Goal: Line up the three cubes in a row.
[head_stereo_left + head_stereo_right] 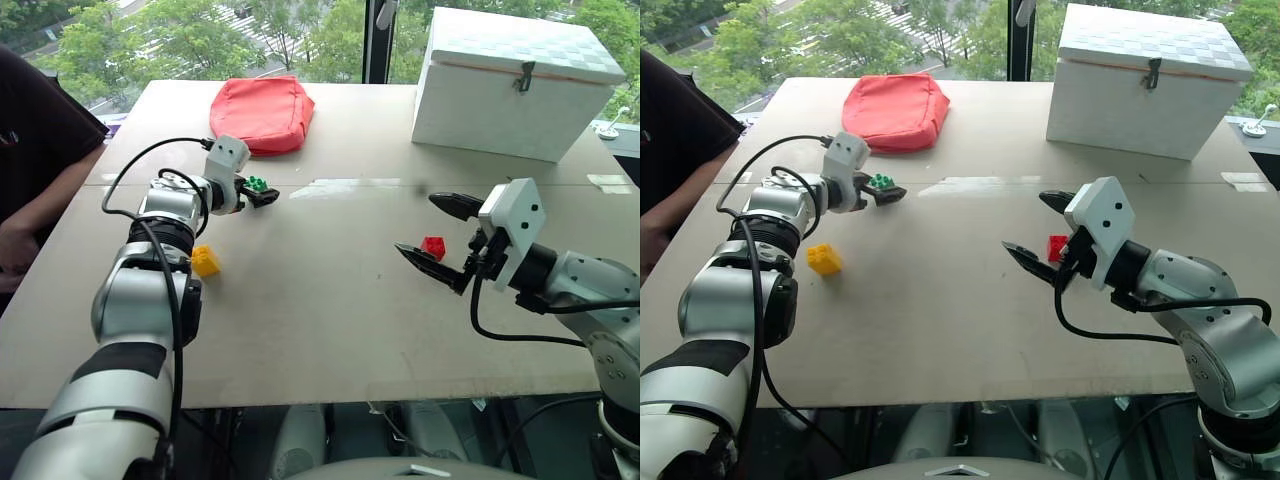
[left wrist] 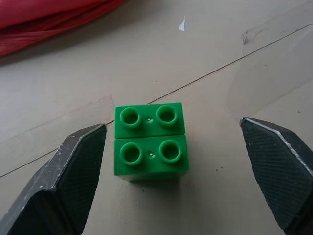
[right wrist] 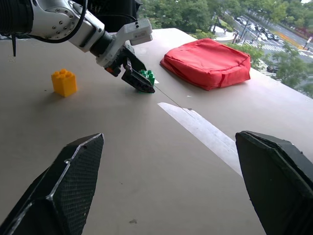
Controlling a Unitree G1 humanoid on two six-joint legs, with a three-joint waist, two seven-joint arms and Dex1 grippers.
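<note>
The green cube (image 2: 150, 141) sits on the table (image 1: 330, 330) near the far left edge, just before the red pouch (image 1: 262, 110). The left gripper (image 2: 181, 171) has its fingers wide apart, one on each side, not touching. The yellow cube (image 1: 205, 261) sits by the left edge and the red cube (image 1: 433, 247) toward the right. The right gripper (image 1: 435, 236) is open too. The cubes look light, hard and smooth, so pinch the flat sides.
</note>
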